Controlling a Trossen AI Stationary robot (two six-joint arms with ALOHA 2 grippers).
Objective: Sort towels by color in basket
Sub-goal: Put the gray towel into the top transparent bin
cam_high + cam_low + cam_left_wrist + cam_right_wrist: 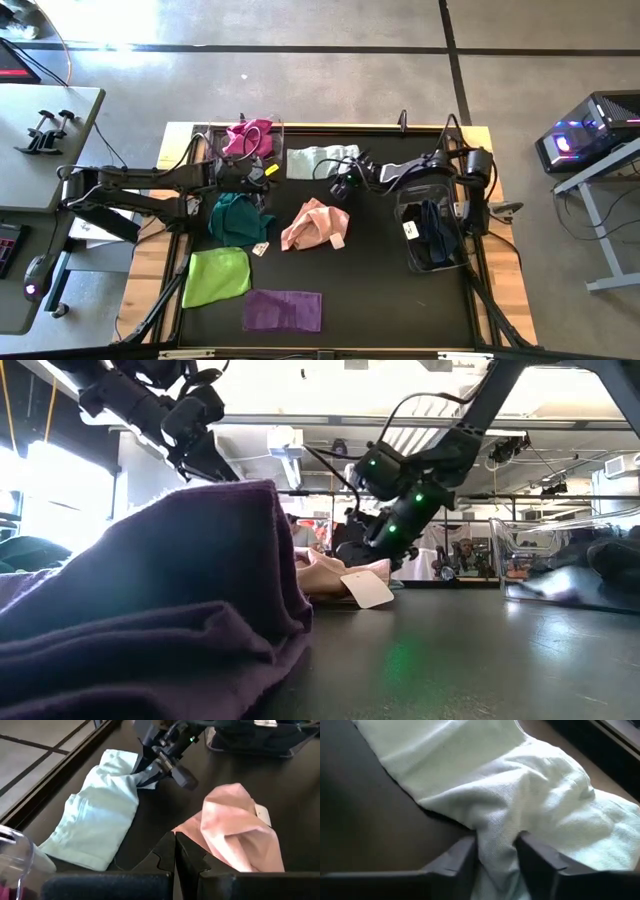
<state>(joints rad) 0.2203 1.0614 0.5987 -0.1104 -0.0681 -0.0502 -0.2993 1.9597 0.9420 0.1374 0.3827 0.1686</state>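
Observation:
My right gripper [497,855] is shut on the mint towel [318,161] at the table's far middle. My left gripper [175,851] is shut on nothing. It hovers by the clear left basket [212,140], which holds the magenta towel [248,135]. Lying crumpled on the table are the dark teal towel [236,217] and the peach-pink towel [314,224] with a white tag; lying flat are the lime green towel [216,275] and the purple towel [284,309]. The right basket [407,250] holds dark navy cloth [435,232]. My right gripper pinches a raised fold [495,837] at the mint towel's right end [141,774] between its two fingers [460,862]. It comes slanting down from the table's right. The rest of the towel [97,817] lies spread on the table.
The two clear baskets stand at the table's far left and right. Bare black table [375,290] lies between the purple towel and the right basket. In the low view the purple towel [150,600] fills the foreground.

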